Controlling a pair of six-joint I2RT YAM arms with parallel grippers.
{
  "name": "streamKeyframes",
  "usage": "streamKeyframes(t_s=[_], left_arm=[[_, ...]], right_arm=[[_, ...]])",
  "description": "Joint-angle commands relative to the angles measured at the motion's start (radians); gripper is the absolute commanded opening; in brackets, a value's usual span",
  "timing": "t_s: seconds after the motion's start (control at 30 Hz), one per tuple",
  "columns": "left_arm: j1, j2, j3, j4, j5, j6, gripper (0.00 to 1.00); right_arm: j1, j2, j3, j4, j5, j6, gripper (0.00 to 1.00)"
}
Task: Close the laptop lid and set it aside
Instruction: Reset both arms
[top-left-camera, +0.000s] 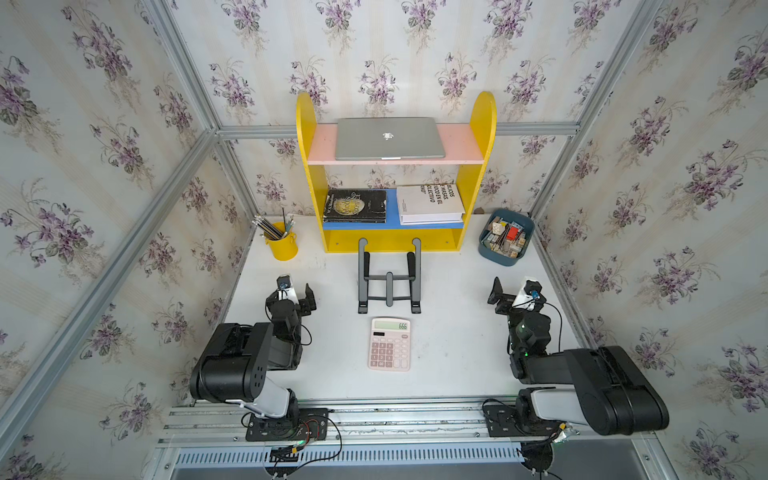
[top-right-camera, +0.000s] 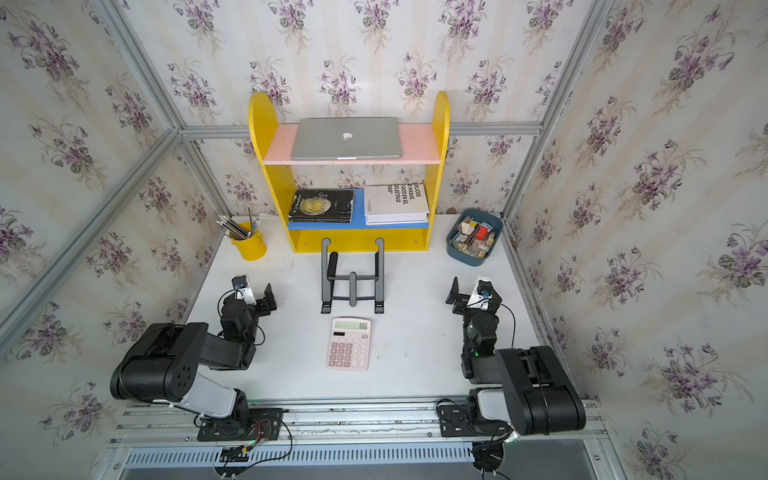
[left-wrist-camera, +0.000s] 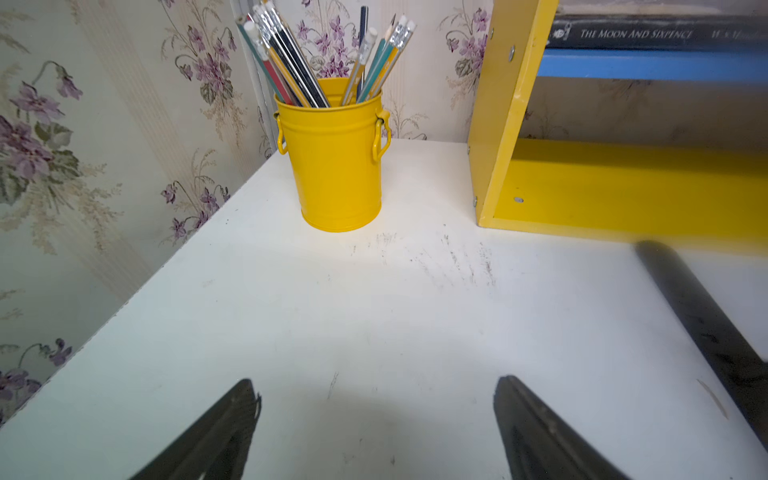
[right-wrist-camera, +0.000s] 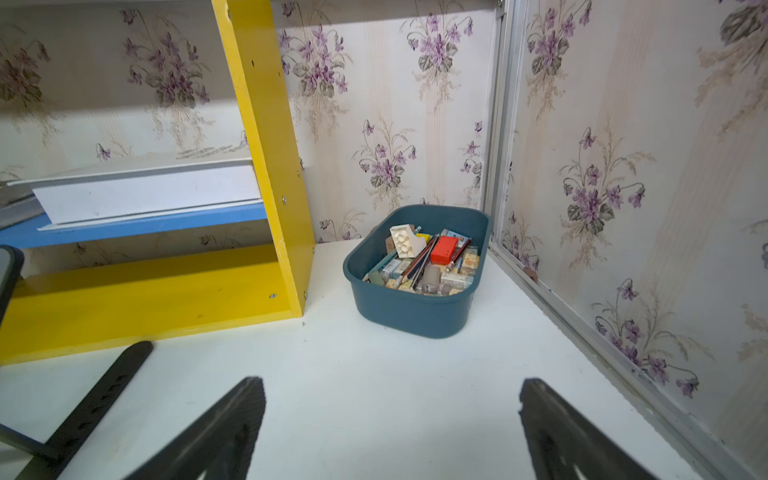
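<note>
From here I see the laptop (top-left-camera: 390, 139) lying flat on the pink top shelf (top-left-camera: 461, 145) of the yellow shelf unit (top-left-camera: 482, 124) at the far side of the table (top-left-camera: 453, 353). The laptop lid (top-right-camera: 346, 137) is down, its apple logo facing up, in both top views.

On the blue shelf below lie a black book (top-left-camera: 354, 206), whose spine in the left wrist view reads "THE MOON AND SIXPENCE", and to its right a white book (top-left-camera: 430, 203) with black capitals only partly readable.

The black folding stand (top-left-camera: 389, 276) sits bare on the table, and nearer me the pink calculator (top-left-camera: 390, 344) shows "666".

My left tool (top-left-camera: 308, 298) is released, jaws spread over bare table, facing the yellow pencil bucket (left-wrist-camera: 336, 158). My right tool (top-left-camera: 495, 296) is likewise wide apart and holds nothing, facing the blue bin (right-wrist-camera: 415, 303) of small items at the far right.
</note>
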Motion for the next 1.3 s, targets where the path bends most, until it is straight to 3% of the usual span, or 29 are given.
streamKeyframes(t_s=[0.0,0.1,0.17,0.3,0.4,1.27], left_arm=[[0.002,-0.007,0.021,0.046,0.001,0.007,0.92],[0.002,-0.011,0.059,-0.027,0.0,0.01,0.92],[0.002,-0.021,0.1,-0.115,0.005,0.01,0.92],[0.002,-0.022,0.176,-0.262,0.018,0.017,0.92],[0.001,-0.02,0.176,-0.263,0.021,0.019,0.99],[-0.015,-0.017,0.191,-0.287,0.01,0.038,1.0]], right_arm=[[0.0,0.101,0.005,0.162,-0.034,-0.025,1.0],[-0.001,0.181,0.008,0.273,-0.049,-0.042,1.0],[0.0,0.132,0.056,0.101,-0.038,-0.022,1.0],[0.0,0.142,0.142,-0.043,0.024,-0.002,1.0],[-0.003,0.149,0.16,-0.076,0.056,0.012,1.0],[-0.007,0.151,0.158,-0.073,0.052,0.009,1.0]])
